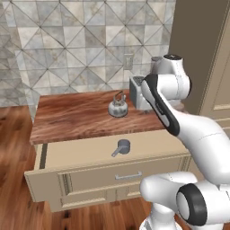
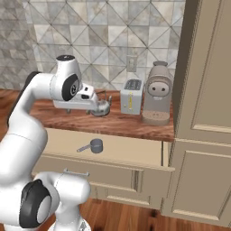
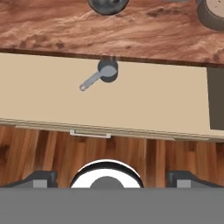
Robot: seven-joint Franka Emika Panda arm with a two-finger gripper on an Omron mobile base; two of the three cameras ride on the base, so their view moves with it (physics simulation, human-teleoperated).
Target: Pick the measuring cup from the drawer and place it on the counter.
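Note:
The measuring cup [image 1: 123, 146] [image 2: 95, 145] [image 3: 108, 71], small and dark grey, lies in the pulled-out beige drawer [image 1: 90, 179] [image 2: 113, 173] [image 3: 153, 105] near its back edge. Its flat handle points toward the drawer front. In the hand view it sits above centre, a little left. My gripper [image 2: 95, 109] [image 3: 112, 179] hangs high above the drawer and the front edge of the wood-grain counter [image 1: 76, 114] [image 2: 131, 122] [image 3: 57, 26], looking down. The dark fingertips [image 3: 41, 178] stand wide apart, open, with nothing between them.
A shiny silver kettle [image 1: 118, 107] [image 3: 108, 4] stands on the counter behind the cup. A toaster [image 2: 131, 101] and a coffee machine [image 2: 158, 99] sit at the counter's right end. A tall beige cabinet [image 2: 207, 113] rises on the right.

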